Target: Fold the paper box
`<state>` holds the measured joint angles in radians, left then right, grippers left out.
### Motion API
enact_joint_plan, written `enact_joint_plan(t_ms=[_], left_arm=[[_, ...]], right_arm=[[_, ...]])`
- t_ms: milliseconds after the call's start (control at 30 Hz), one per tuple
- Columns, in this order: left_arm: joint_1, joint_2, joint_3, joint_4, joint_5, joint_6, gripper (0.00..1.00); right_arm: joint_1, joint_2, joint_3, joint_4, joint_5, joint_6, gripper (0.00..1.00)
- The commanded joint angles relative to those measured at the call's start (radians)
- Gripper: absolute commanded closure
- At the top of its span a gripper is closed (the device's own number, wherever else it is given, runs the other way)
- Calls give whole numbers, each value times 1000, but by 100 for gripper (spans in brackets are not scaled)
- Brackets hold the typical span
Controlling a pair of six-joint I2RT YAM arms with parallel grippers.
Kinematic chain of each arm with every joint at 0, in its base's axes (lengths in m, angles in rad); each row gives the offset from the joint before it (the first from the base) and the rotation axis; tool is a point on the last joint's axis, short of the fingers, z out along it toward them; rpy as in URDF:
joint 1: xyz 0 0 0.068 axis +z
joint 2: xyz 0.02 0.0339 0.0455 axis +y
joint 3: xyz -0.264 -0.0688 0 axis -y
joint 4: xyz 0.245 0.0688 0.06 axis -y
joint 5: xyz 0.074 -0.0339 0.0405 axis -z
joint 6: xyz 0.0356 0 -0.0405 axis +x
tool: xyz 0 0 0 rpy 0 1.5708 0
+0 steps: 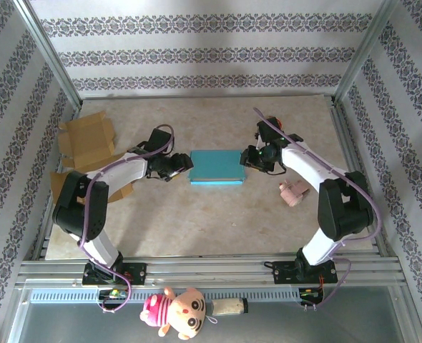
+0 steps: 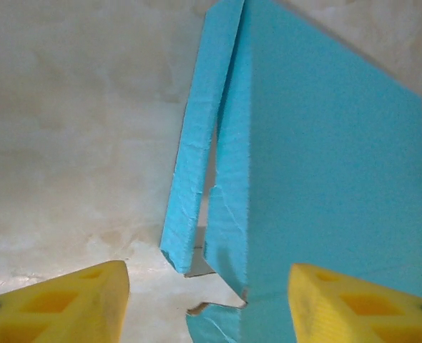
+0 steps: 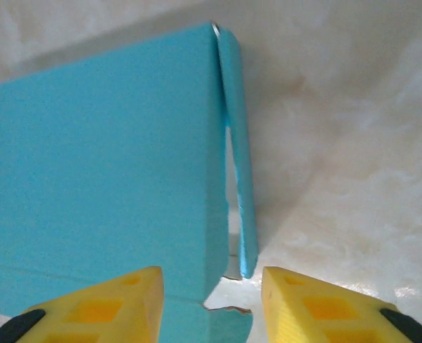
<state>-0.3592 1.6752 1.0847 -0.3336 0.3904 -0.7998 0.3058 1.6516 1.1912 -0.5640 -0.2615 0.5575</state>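
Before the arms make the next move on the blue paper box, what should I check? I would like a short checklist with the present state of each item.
1. Left gripper open: ok, its jaws stand apart.
2. Right gripper open: ok, its jaws stand apart.
3. Paper box lying flat between both grippers: ok.
4. Side flap closed against the box: not ok, a gap shows along it.
5. Pink toy apart from the box: ok, it lies off to one side.
6. Either gripper touching the box: cannot tell.
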Motion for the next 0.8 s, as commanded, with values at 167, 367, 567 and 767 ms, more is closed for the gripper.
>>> enact_joint_plan(t_ms=[167, 367, 567, 767], left_arm=[[-13, 91, 100, -36, 12, 70, 36], [-20, 184, 52, -41, 2, 116, 48], [-23, 227, -27, 9, -6, 117, 70], [-24, 129, 2, 10, -21, 115, 61]], right_arm=[[40, 96, 45, 4, 4, -27, 60], [101, 153, -24, -10, 255, -106, 60], [119, 172, -48, -20, 282, -125, 60], [107, 88, 20, -38, 212, -123, 55]])
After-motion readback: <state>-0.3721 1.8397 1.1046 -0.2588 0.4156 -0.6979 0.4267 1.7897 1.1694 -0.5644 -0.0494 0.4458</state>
